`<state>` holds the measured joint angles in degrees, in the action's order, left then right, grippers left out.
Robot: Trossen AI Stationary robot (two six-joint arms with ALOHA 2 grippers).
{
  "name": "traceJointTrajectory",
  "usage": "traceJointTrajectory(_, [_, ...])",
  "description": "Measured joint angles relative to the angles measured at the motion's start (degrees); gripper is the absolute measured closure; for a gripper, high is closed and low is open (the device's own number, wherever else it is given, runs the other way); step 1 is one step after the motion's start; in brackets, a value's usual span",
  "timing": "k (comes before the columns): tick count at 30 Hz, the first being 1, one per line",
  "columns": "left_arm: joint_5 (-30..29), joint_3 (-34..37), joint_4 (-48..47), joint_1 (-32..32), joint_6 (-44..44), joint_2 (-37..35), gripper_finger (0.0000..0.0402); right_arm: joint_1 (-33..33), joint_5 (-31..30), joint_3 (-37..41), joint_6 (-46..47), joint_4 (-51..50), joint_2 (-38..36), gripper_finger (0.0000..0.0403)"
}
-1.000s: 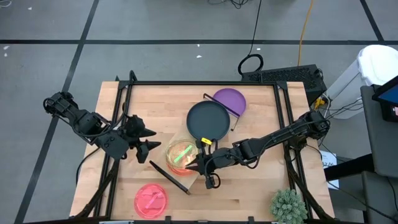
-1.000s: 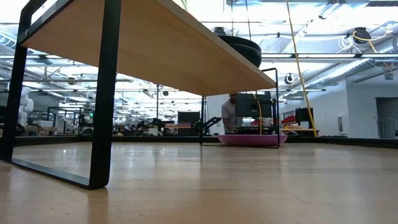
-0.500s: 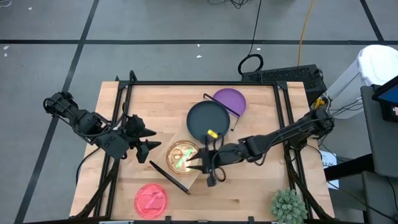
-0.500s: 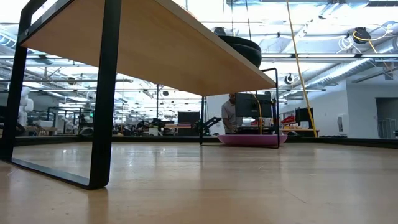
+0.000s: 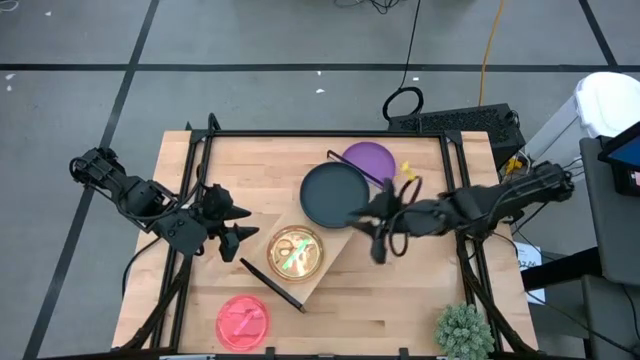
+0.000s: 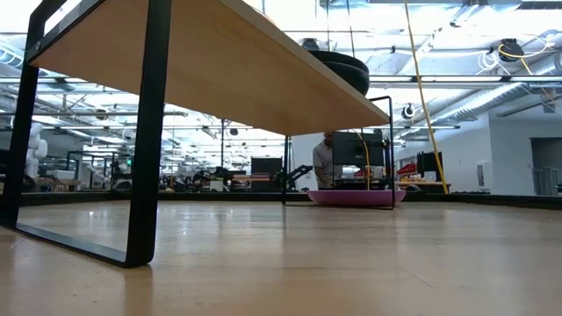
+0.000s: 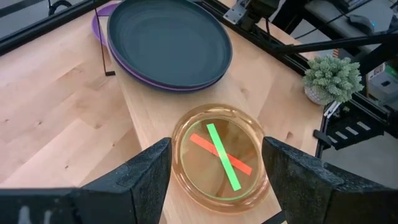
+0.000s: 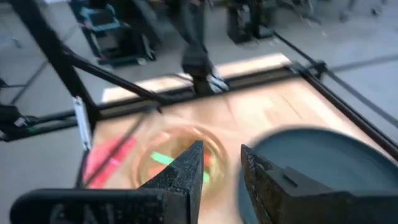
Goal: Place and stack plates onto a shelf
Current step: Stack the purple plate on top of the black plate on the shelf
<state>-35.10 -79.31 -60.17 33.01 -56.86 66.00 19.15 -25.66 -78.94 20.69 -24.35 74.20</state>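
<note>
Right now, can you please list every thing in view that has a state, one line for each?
shelf: lying angled on the table, carrying plates.
dark plate: on the shelf, stacked on a purple plate in the left wrist view.
small translucent plate: on the shelf, free.
pink plate: on the table, not yet on the shelf.
right gripper: holds nothing, beside the dark plate.
left gripper: open, waiting.

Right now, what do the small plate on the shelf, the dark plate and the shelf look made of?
Small plate: translucent amber-tinted plastic, glossy; the board and a red and green cross show through it. Dark plate: opaque teal-black, likely plastic, smooth with a soft sheen. Shelf: light wood board with visible grain, matte, on a thin black frame, probably metal.
</note>
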Motion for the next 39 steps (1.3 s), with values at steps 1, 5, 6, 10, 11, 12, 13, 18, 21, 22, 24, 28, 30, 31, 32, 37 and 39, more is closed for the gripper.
traceJointTrajectory(1, [-0.01,0.0,0.01,0.0,-0.36,0.0,0.0147,-0.41,-0.01,0.0,0.91,-2.53,-1.29,0.031])
traceJointTrajectory(5, [-0.01,0.0,0.01,0.11,-2.09,0.0,0.0147,-2.64,0.08,0.0,5.54,-11.15,-6.52,0.031])
traceJointTrajectory(6, [-0.01,0.0,0.01,0.11,-2.25,0.0,0.0147,-3.54,0.08,0.0,6.1,-12.95,-7.77,0.0309])
traceJointTrajectory(10, [-0.19,0.0,-0.1,0.0,-2.17,0.0,0.0147,-8.23,-0.04,0.0,6.71,-19.26,-12.3,0.0309])
traceJointTrajectory(11, [-0.73,0.09,-0.09,-0.15,-1.8,0.0,0.0147,-9.48,-0.04,0.0,6.73,-20.83,-13.28,0.0309])
traceJointTrajectory(12, [-1.09,0.49,0.08,-0.51,-1.72,-0.01,0.0147,-10.67,-0.04,0.0,6.71,-22.22,-14.19,0.0309])
traceJointTrajectory(13, [-1.17,1.03,0.01,-0.97,-1.95,-0.02,0.0147,-12.07,-0.03,0.0,6.46,-23.68,-15.11,0.0309])
traceJointTrajectory(18, [-1.15,4.69,-0.06,-1.94,-7.22,0.02,0.0147,-18.69,-0.65,3.04,-1.29,-27.22,-18.9,0.0309])
traceJointTrajectory(21, [-0.6,6.43,0.61,-1.9,-10.27,0.04,0.0147,-22.54,-1.08,9.09,-4.73,-25.62,-21.7,0.0309])
traceJointTrajectory(22, [-0.6,6.8,0.8,-1.92,-11.22,0.04,0.0147,-23.61,-1.05,11.72,-5.96,-24.73,-22.75,0.0309])
traceJointTrajectory(24, [-0.64,7.22,0.82,-1.92,-12.71,0.04,0.0147,-25.71,1.33,17.4,-8.49,-21.81,-25.03,0.0309])
traceJointTrajectory(28, [-0.63,7.32,0.77,-1.92,-12.26,0.03,0.0147,-29.71,8.27,28.58,-10.9,-13.44,-28.51,0.0309])
traceJointTrajectory(30, [-0.64,7.32,0.78,-1.92,-11.8,0.03,0.0147,-31.26,10.92,33.22,-10.37,-8.94,-29.62,0.0309])
traceJointTrajectory(31, [-0.64,7.32,0.76,-1.92,-11.42,0.03,0.0147,-32.0,11.49,35.22,-10.05,-7.05,-30.08,0.0309])
traceJointTrajectory(32, [-0.7,7.32,0.63,-1.92,-10.34,0.02,0.0147,-32.77,12.52,36.96,-9.89,-5.12,-30.53,0.0309])
traceJointTrajectory(37, [-0.87,7.34,0.05,-1.92,-10.55,0.02,0.0147,-37.05,17.15,42.73,-11.07,-0.82,-29.9,0.0301])
traceJointTrajectory(39, [-0.91,7.34,0.05,-1.92,-11.56,0.02,0.0147,-38.97,18.44,44.13,-11.73,0.49,-29.13,0.0292])
